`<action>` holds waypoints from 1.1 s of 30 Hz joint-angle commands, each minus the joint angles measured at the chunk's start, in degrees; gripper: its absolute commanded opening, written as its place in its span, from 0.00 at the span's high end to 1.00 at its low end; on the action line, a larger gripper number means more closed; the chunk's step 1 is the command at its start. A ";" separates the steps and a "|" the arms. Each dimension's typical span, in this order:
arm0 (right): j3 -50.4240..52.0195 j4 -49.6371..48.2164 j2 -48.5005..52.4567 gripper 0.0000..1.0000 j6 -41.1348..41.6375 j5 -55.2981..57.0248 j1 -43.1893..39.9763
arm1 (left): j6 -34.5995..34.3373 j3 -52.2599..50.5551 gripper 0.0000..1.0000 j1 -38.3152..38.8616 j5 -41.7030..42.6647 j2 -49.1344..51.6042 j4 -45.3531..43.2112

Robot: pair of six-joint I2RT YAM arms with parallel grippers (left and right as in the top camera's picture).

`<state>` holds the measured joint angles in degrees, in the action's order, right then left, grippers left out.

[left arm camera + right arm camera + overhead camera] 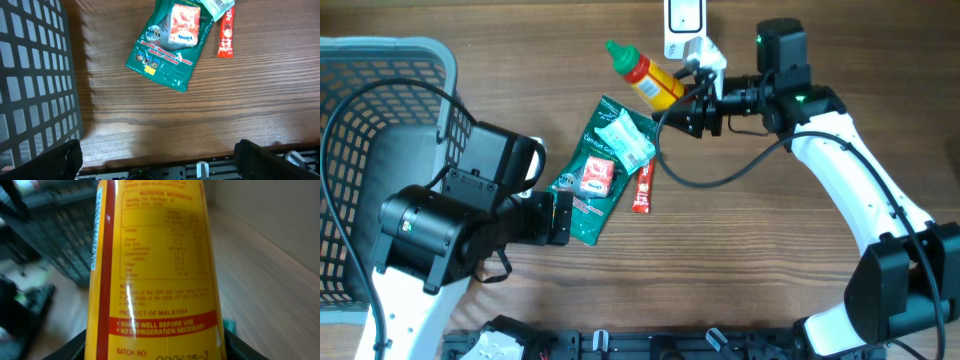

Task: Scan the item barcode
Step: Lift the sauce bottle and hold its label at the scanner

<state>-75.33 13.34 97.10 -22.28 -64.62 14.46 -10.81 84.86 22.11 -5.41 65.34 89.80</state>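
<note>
"What's the right tool (682, 100) doing?"

"It's clamping the sauce bottle (648, 78) near its base, jaws partly closed around it. It's holding the bottle up off the counter (770, 250), with the white scanner (683, 20) at the tool's twelve o'clock. I'd guess it's presenting the label."

"Which way is the bottle pointing?"

"Its long axis is running from four to ten o'clock, the green cap (617, 50) heading toward ten. I can make out the barcode."

"And the left tool (560, 218)?"

"It's hanging wide and empty at the counter's eight o'clock, beside the green pouch (600, 175), out of the way."
</note>
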 commanded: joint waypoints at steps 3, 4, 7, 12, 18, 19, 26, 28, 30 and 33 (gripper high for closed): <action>-0.57 -5.64 -0.90 0.40 27.89 -7.69 0.11 | -0.55 0.22 0.00 -0.26 0.68 -0.42 -0.13; -0.57 -4.61 -0.90 0.40 28.79 -7.63 0.11 | -0.55 0.22 0.00 -0.26 0.68 -0.42 -0.13; -0.57 2.43 -0.90 0.40 26.75 -4.22 -0.11 | -0.55 0.22 0.00 -0.26 0.68 -0.42 -0.15; -0.57 11.96 -0.96 0.43 21.99 7.63 -0.24 | -0.55 0.22 0.00 -0.26 0.68 -0.42 -0.13; -0.57 14.95 -2.12 0.45 19.21 8.98 -0.24 | -0.55 0.22 0.00 -0.26 0.68 -0.42 -0.13; -0.57 15.34 -2.78 0.45 19.17 9.42 -0.22 | -0.55 0.22 0.00 -0.26 0.68 -0.42 -0.13; -0.57 23.34 -10.64 0.47 15.63 15.47 -0.22 | -0.55 0.22 0.00 -0.26 0.68 -0.42 -0.13; -0.57 27.61 -13.11 0.49 14.27 15.52 -0.17 | -0.55 0.22 0.00 -0.26 0.68 -0.42 -0.13; -0.57 30.75 -14.75 0.51 13.11 15.50 -0.17 | -0.55 0.22 0.00 -0.26 0.68 -0.42 -0.13; -0.57 34.36 -16.37 0.51 10.36 17.51 -0.17 | -0.55 0.22 0.00 -0.26 0.68 -0.42 -0.13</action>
<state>-75.35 45.41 83.05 -7.27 -49.39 14.41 -10.81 84.86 22.11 -5.41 65.34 89.80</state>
